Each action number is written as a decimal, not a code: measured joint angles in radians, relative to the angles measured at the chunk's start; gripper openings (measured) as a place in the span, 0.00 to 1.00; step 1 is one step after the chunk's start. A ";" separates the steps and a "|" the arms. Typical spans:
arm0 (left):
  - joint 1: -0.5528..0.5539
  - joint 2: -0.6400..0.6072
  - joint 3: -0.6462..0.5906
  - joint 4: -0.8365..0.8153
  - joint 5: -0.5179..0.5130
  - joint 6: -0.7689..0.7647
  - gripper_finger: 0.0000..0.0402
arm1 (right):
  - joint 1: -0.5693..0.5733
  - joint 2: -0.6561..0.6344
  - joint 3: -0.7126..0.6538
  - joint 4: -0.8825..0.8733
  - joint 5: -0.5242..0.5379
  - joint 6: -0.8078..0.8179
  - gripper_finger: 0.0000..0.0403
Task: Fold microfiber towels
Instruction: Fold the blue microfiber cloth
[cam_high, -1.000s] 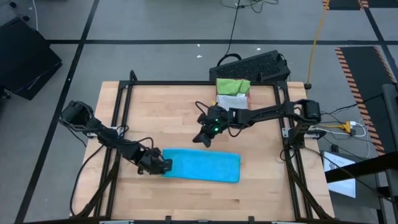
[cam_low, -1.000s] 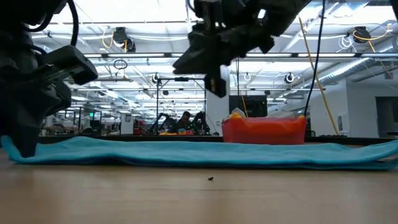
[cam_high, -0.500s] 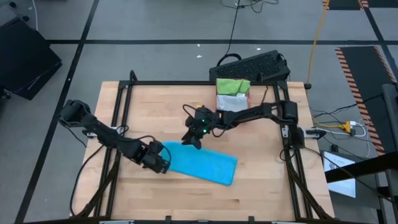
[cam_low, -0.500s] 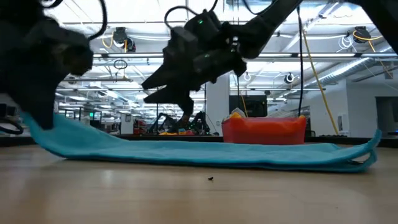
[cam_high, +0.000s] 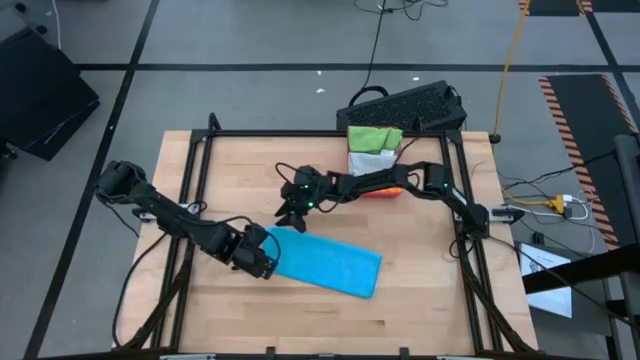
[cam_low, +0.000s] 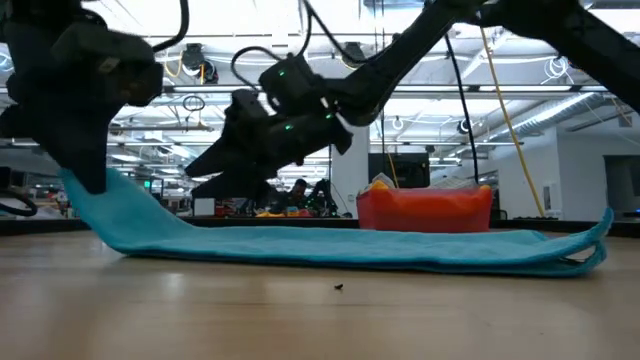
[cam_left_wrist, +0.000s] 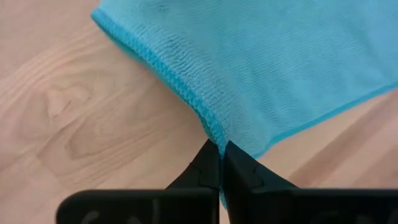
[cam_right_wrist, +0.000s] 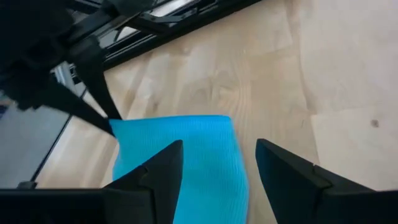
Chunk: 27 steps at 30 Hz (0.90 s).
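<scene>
One blue towel is lying folded in a long strip on the wooden surface, slanting from its left corner down toward the near right. The left gripper is pinching that left corner with its fingers pressed together on the hem, and is lifting it off the surface, as the low view shows. The right gripper is hovering just above the far left corner of the towel with its fingers standing apart, holding nothing; the blue cloth is showing between them in its wrist view.

Compared with a second ago, the towel is now sitting at an angle instead of lying straight across, its left end is raised rather than flat, and the right gripper has come across from the middle of the surface toward that end and has spread its fingers.

Two more folded towels, a bright green one above a pale one, are resting in the red tray at the far side of the surface. One black case is sitting beyond the tray.
</scene>
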<state>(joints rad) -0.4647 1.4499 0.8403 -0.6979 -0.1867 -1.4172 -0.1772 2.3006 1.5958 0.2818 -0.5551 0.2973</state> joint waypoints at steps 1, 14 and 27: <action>-0.001 0.007 -0.002 -0.004 0.002 -0.002 0.01 | 0.000 0.018 0.021 -0.003 0.000 0.008 0.49; -0.009 0.024 -0.002 0.002 -0.001 0.011 0.03 | 0.002 0.162 0.188 -0.049 -0.026 0.024 0.49; -0.009 0.023 -0.002 0.001 -0.025 0.081 0.01 | 0.045 0.189 0.190 -0.036 -0.027 -0.104 0.44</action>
<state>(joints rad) -0.4736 1.4731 0.8379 -0.6971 -0.2115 -1.3359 -0.1319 2.4893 1.7859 0.2456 -0.5823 0.1928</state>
